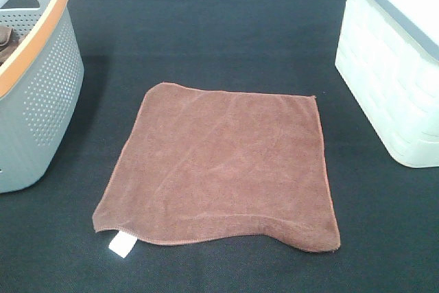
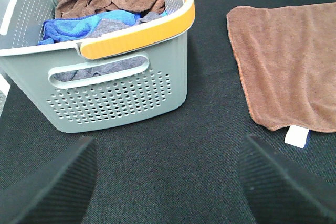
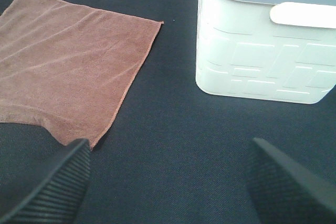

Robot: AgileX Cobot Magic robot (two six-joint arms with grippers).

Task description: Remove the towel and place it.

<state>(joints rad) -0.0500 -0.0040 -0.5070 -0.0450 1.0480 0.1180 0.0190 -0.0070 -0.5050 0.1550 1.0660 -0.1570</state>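
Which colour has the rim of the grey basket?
Orange. The basket rim shows best in the left wrist view.

The high camera looks steeply down at the black cloth-covered table (image 1: 219,25). Both wrist cameras sit low, sharing the towel (image 1: 223,166), at two o'clock for the left, ten o'clock for the right.

Towel (image 1: 223,162): reddish-brown, approx square, spread flat on black mat, white tag (image 1: 123,244) at near-left corner.

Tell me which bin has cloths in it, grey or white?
The grey basket with the orange rim: brown and blue cloths are piled inside. The white bin's contents aren't visible.
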